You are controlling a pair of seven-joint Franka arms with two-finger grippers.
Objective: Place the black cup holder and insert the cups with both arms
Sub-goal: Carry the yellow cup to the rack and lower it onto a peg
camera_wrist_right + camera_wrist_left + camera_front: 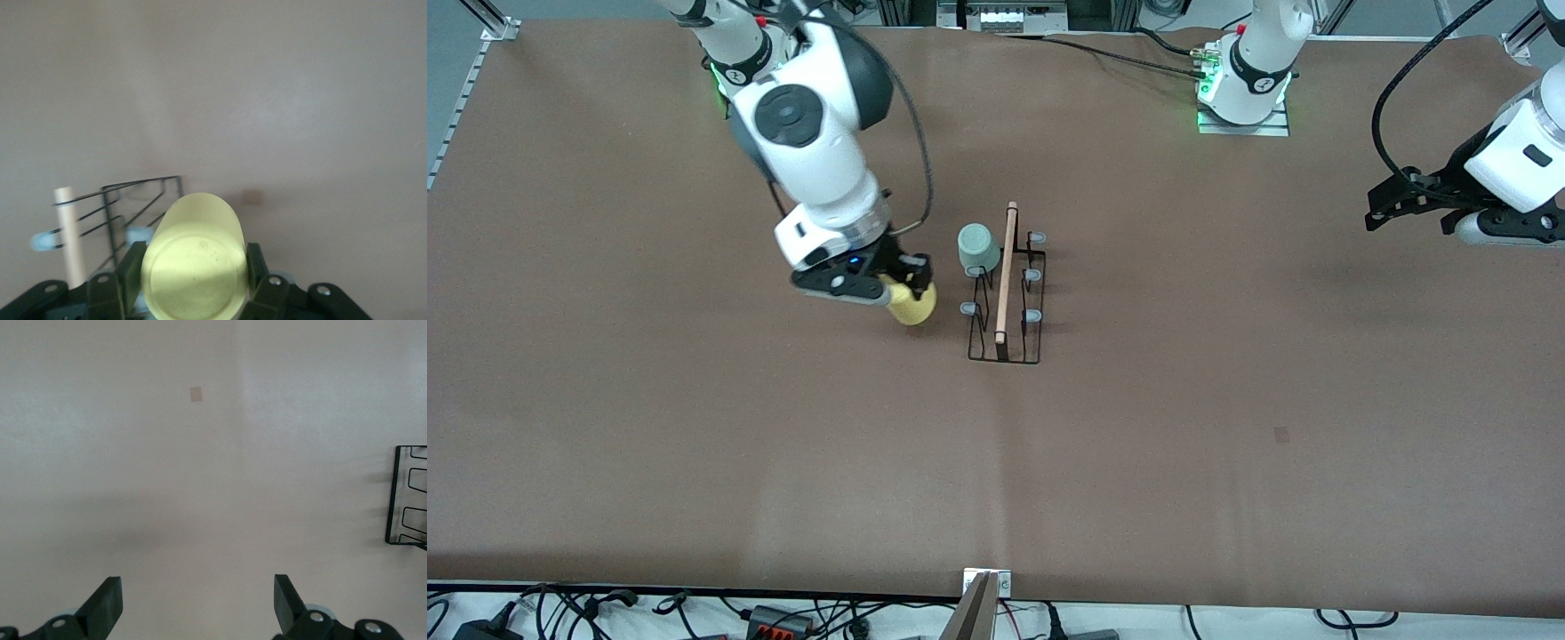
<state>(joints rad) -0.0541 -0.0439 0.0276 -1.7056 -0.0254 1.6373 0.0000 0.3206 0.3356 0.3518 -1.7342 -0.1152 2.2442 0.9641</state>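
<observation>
My right gripper (904,283) clenched the yellow cup (912,303) just beside the black cup holder (1006,298), toward the right arm's end. A grey-green cup (979,248) sat upturned on one prong. My left gripper (1412,203) waited released, well apart from the holder, over bare table (1227,427).

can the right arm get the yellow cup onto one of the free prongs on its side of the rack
Probably yes. The right gripper holds the yellow cup beside the rack, and the grey-tipped prong nearest it is bare; the grey-green cup sits on another.
</observation>
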